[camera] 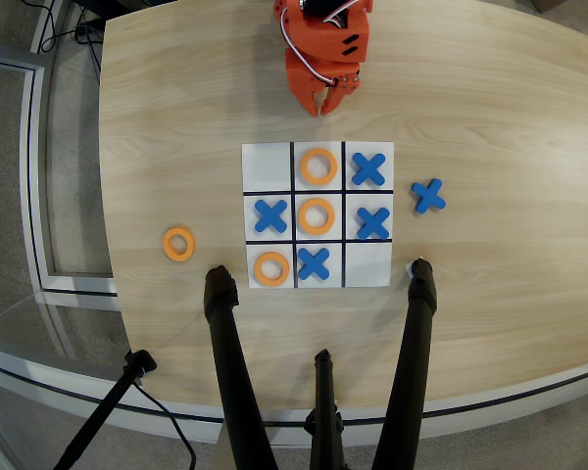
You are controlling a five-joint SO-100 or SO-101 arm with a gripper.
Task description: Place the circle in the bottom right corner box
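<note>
In the overhead view an orange ring (178, 244) lies flat on the wooden table, left of the white 3x3 grid sheet (268, 165). Three more orange rings sit in grid cells: top middle (318, 166), centre (317, 215) and bottom left (271, 267). The bottom right corner cell (368, 264) is bare white. My orange gripper (327, 106) hangs above the table just beyond the sheet's far edge, fingertips pointing at the sheet and close together, holding nothing.
Blue crosses fill cells at top right (368, 169), middle left (270, 215), middle right (373, 223) and bottom middle (314, 262); another (428, 196) lies right of the sheet. Black tripod legs (227, 362) stand over the near table edge.
</note>
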